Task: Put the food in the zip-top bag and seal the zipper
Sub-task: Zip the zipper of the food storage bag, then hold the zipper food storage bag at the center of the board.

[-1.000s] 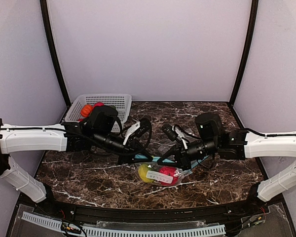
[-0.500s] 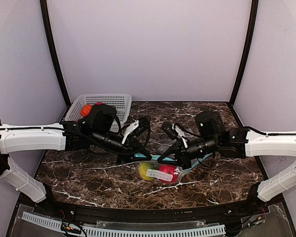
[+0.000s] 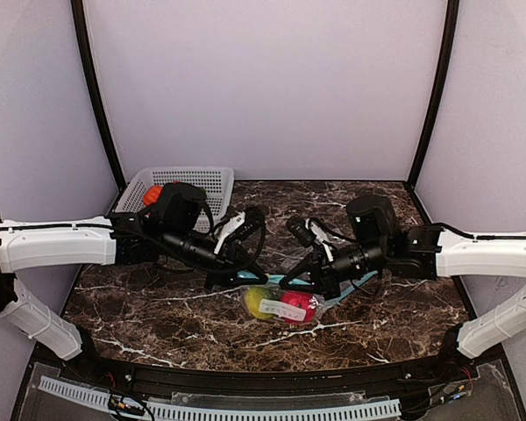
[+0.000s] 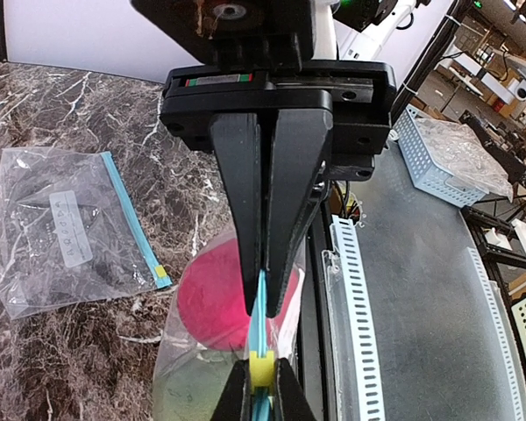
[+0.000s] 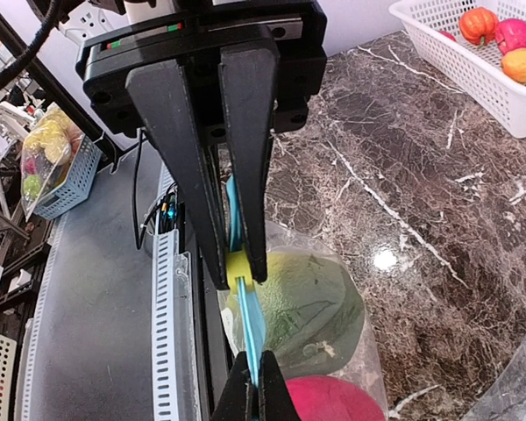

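A robotics lab: a lilac-walled test booth (image 3: 263,88) with a marble-print table (image 3: 149,316), cluttered workbenches (image 4: 500,53) beyond.

right gripper (image 5: 239,274) pinching zipper (image 5: 251,329), green fruit (image 5: 311,303) below

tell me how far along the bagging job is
Done: a pink fruit and a green-yellow fruit sit inside the zip-top bag. In hand: the left hand and right hand are both shut on the bag's blue zipper strip, tip to tip. Left: several fruits lie in the white basket, and whether the zipper is sealed along its length cannot be seen.
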{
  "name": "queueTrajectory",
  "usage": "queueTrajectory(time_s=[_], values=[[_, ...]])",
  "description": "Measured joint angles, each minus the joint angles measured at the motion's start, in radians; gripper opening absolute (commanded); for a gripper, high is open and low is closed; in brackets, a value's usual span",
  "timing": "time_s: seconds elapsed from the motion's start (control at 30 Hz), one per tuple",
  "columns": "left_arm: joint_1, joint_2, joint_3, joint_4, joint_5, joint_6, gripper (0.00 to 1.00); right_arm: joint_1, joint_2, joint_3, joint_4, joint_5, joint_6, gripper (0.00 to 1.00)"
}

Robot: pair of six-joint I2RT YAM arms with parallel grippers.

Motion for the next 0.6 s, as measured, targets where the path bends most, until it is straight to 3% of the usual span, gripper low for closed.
queueTrajectory(time_s=[0.23,0.43,0.6], values=[[0.028,0.001,0.005,-0.047,0.067,-0.049,0.01,0.006,0.031,0.032,-0.026,-0.031,0.024,0.2],[0.029,0.001,-0.014,-0.02,0.115,-0.121,0.01,0.034,0.089,0.053,0.0,-0.051,0.045,0.5],[0.027,0.001,-0.047,0.023,0.127,-0.169,0.01,0.047,0.102,0.054,0.041,-0.062,0.067,0.55]])
